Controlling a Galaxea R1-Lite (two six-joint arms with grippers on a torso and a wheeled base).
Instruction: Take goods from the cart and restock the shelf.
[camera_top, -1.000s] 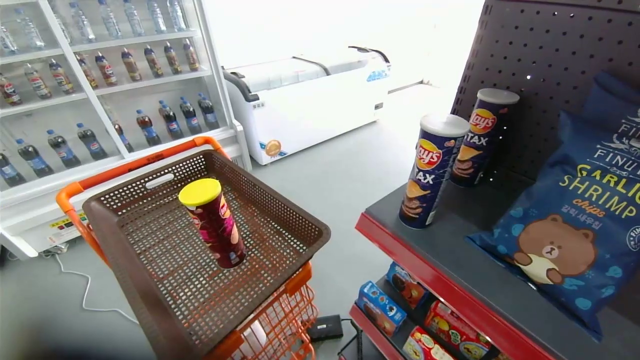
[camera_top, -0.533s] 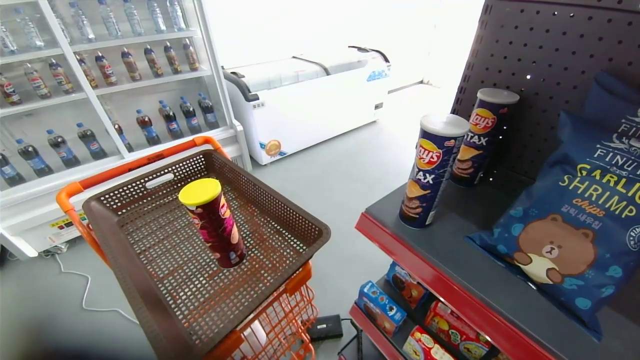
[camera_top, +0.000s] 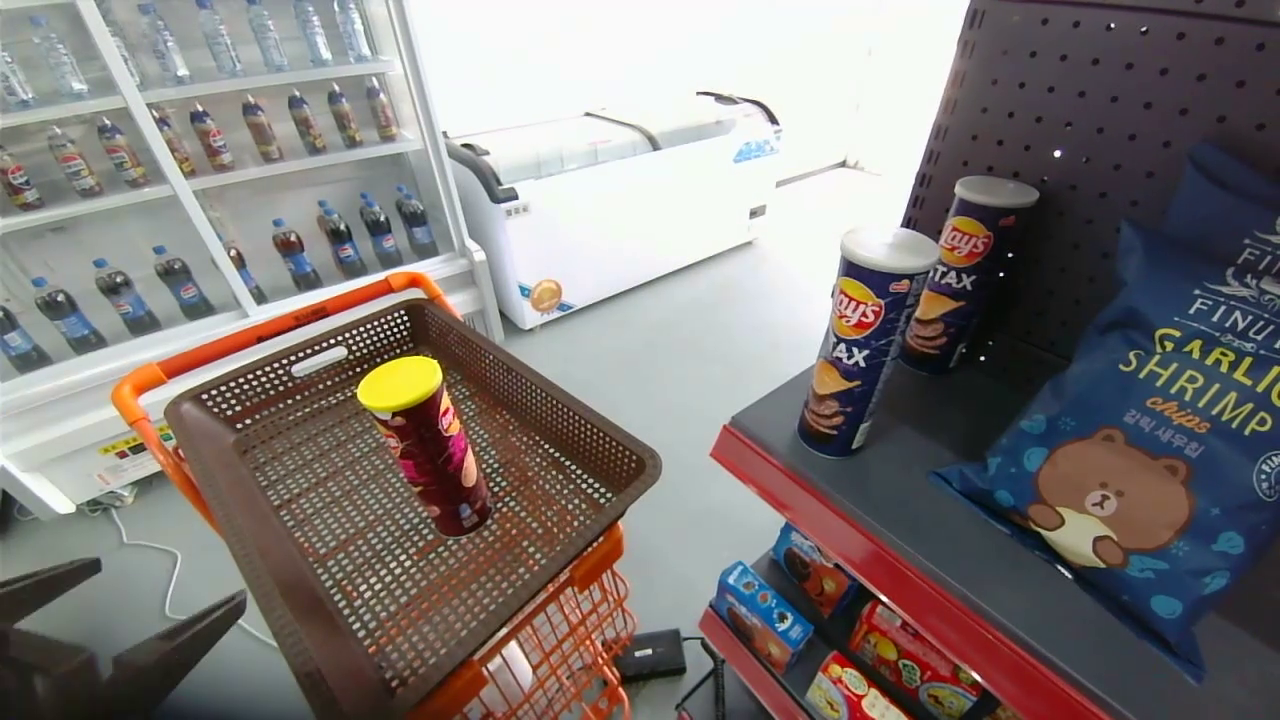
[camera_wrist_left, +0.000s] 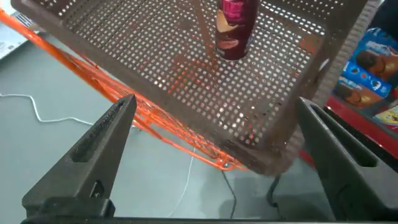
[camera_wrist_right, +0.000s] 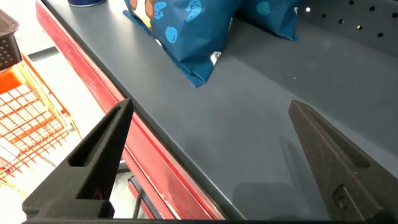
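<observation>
A maroon chip can with a yellow lid (camera_top: 425, 445) stands upright in the brown perforated basket (camera_top: 300, 560) on the orange cart (camera_top: 540, 650). The left wrist view shows that can (camera_wrist_left: 235, 28) inside the basket (camera_wrist_left: 273, 149). My left gripper (camera_top: 120, 605) is open at the lower left, outside the basket's near-left side and higher than its rim; it appears open as well in the left wrist view (camera_wrist_left: 217, 130). My right gripper (camera_wrist_right: 211, 134) is open above the dark shelf top (camera_wrist_right: 249, 155), near a blue chip bag (camera_wrist_right: 186, 31). Two dark blue chip cans (camera_top: 870, 340) stand on the shelf (camera_top: 900, 520).
A large blue shrimp-chips bag (camera_top: 1150, 430) leans on the pegboard (camera_top: 1080, 120). Snack boxes (camera_top: 760, 615) fill the lower shelf. Drink coolers (camera_top: 200, 150) and a white chest freezer (camera_top: 620, 200) stand behind the cart. A cable (camera_top: 170, 590) lies on the grey floor.
My left gripper has come up into the head view at the lower left corner. The can, basket and shelf goods have not moved.
</observation>
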